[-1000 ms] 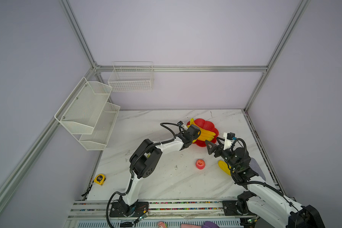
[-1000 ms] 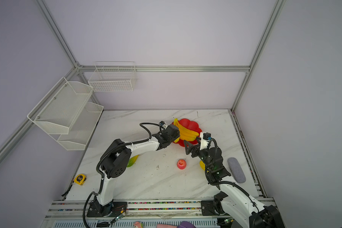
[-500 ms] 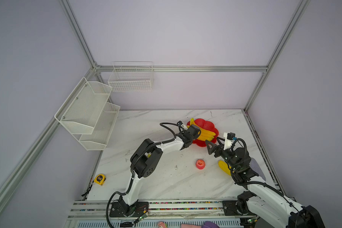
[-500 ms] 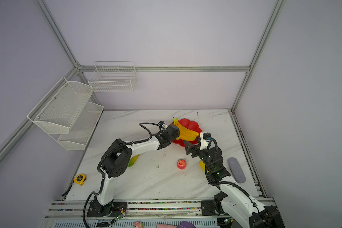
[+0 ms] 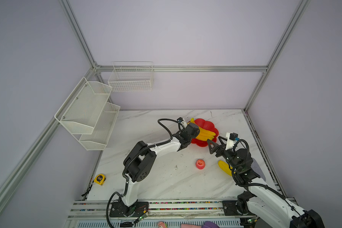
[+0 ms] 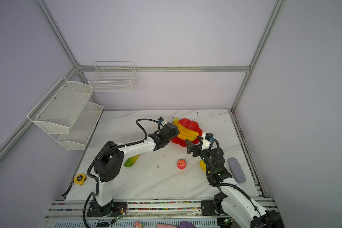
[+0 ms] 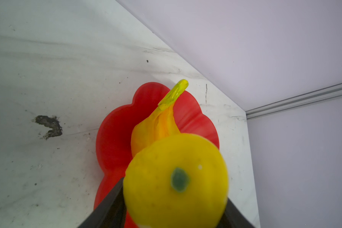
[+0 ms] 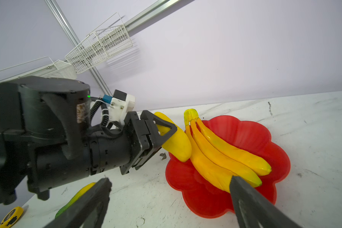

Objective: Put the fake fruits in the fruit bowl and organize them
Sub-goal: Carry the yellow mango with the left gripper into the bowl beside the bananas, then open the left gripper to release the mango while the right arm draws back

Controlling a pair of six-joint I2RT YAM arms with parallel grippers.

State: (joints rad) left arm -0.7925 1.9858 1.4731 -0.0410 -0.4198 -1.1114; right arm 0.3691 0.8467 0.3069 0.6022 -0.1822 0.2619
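Fingers (image 7: 111, 203) of the left gripper (image 7: 175, 205) are flanking a yellow mango (image 8: 176, 142), one touching each side, though we are not able to tell whether they are clamping it or merely standing against it. The mango is tilting, its upper end between the fingers and its lower end sitting at the rim of the red fruit bowl (image 8: 251, 134), right beside the banana bunch (image 8: 221, 156). The bunch is lying across the bowl's middle, its greenish stem reaching past the rim. The right gripper (image 5: 213, 138) is hovering just beside the bowl, its fingers spread wide apart and holding nothing. Moving outward, we are seeing the red apple (image 5: 200, 164) sitting alone on the white marbled desk (image 5: 156, 183), well apart from the bowl. A second yellow mango (image 5: 224, 167) is lying near it, partly hidden under the right arm. In a top view, a green-and-yellow mango (image 6: 131, 160) is lying beside the left arm's elbow. A yellow tape measure (image 5: 99, 179) is resting at the desk's front left edge, a grey pad (image 6: 236, 169) is lying along its right edge, and white wire baskets (image 5: 130, 79) are hanging on the walls.
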